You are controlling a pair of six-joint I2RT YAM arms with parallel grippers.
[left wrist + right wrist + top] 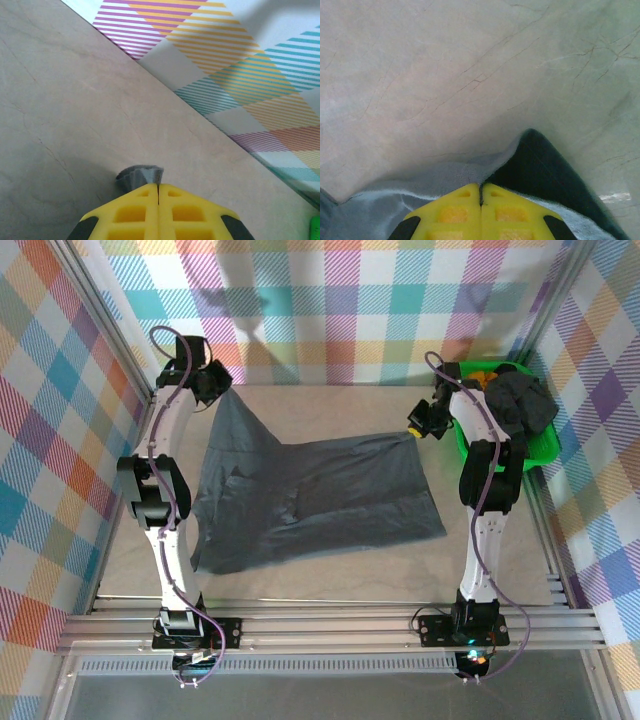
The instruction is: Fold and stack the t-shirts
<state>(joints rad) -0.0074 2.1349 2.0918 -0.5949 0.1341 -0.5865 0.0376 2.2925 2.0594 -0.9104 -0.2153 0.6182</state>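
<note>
Both arms are pinching the far edge of the spread t-shirt (320, 495). The left gripper (213, 383) is clamping a grey corner at eleven o'clock on the table (330, 405), and the right gripper (416, 426) is clenching the hem at two o'clock. The cloth is trailing toward six o'clock from both grippers, its long axis running nine to three (left corner raised higher). More dark shirts (520, 400) are sitting in the green bin (548, 448) at three o'clock.
</note>
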